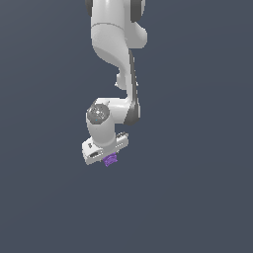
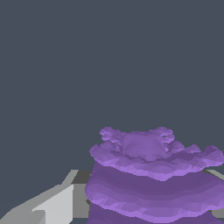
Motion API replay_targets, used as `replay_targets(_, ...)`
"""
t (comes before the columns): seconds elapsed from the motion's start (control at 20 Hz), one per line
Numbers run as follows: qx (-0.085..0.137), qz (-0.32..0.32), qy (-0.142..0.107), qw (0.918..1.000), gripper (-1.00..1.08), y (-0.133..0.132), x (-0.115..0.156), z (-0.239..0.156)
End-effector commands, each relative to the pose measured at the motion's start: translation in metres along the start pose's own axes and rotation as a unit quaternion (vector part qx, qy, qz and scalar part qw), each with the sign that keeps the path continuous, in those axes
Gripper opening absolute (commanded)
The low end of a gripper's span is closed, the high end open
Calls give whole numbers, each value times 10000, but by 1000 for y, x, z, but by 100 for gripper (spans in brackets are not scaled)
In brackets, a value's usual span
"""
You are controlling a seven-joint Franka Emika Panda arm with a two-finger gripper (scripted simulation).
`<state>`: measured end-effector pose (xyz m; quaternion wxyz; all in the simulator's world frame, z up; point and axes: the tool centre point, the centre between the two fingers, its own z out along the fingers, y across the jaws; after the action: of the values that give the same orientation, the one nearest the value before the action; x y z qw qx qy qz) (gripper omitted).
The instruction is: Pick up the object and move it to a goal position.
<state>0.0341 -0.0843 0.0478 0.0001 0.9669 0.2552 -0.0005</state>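
objects: 1 purple ridged lump (image 2: 153, 179) | claw (image 1: 109, 159): 1, gripping lump

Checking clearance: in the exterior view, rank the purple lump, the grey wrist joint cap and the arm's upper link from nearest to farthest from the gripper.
1. Purple lump: at the gripper, just beneath.
2. Grey joint cap: above the gripper.
3. Upper link: top of view.

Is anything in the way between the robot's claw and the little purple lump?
No. The purple lump sits right at the gripper, filling the lower right of the wrist view, with nothing between them. The fingers already squeeze it.
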Motion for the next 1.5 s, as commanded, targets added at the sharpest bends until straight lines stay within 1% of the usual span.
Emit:
replay_targets(0.0, -2, -8, 6, 10000, -100, -11, 7, -9)
replay_targets(0.2, -4, -9, 5, 10000, -100, -39, 23, -31)
replay_targets(1.1, -6, -9, 3, 10000, -100, -199, 121, -159)
replay_targets(1.25, -4, -8, 4, 10000, -100, -220, 135, -176)
replay_targets(1.45, -2, -7, 4, 10000, -100, -239, 149, -192)
